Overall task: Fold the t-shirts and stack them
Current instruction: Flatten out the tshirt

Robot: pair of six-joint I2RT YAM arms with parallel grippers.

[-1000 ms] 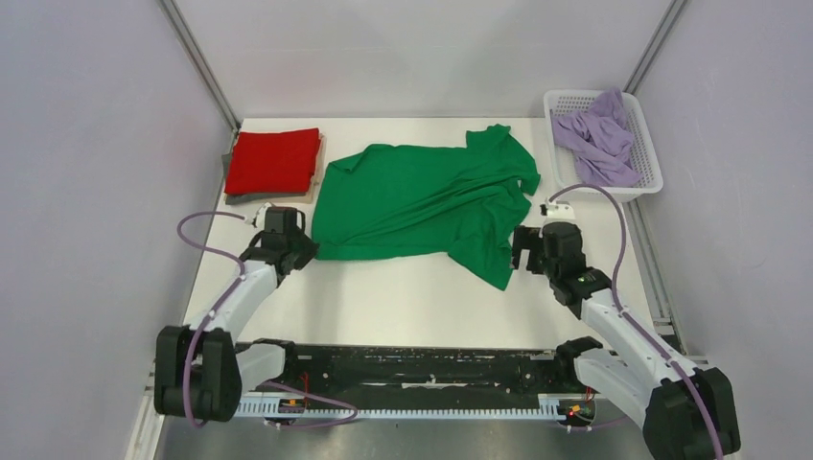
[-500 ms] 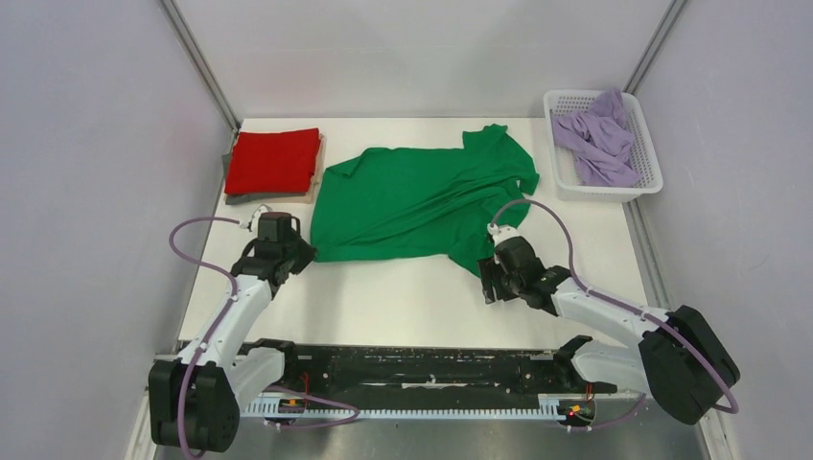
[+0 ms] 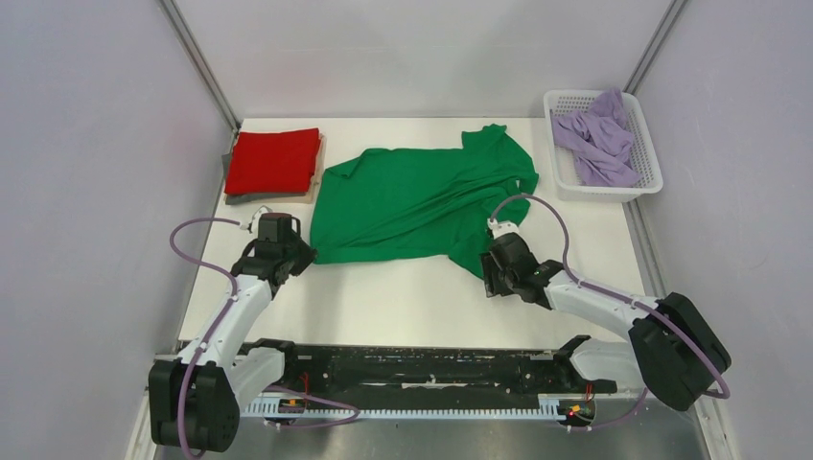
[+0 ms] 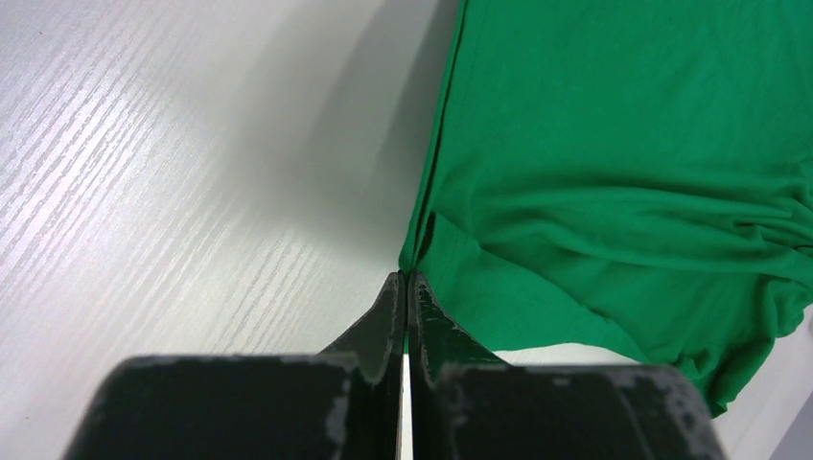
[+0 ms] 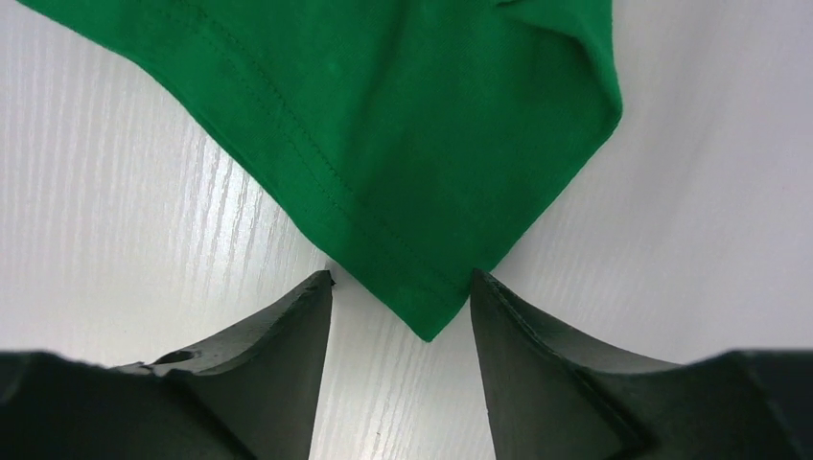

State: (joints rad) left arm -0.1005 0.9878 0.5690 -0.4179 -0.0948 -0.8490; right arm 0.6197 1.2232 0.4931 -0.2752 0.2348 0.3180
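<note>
- Pinching the 8 o'clock corner of the green tee (image 3: 412,201), your left gripper (image 4: 405,280) is closed tight.
- Your right gripper (image 5: 401,287) stands part open, straddling the 5 o'clock corner, gripping nothing.
- The green tee lies spread mid-worktop (image 3: 403,307).

- A white mesh basket (image 3: 606,194) sits at the far right corner of my table.
- The table (image 3: 403,302) is white, faintly wood-grained, I think.

The room is bright all over, with soft light coming from above. The white table (image 4: 144,144) shines in streaks in the left wrist view. A pale grey shadow lies beside the green shirt (image 4: 623,144). Everything looks sharp.
</note>
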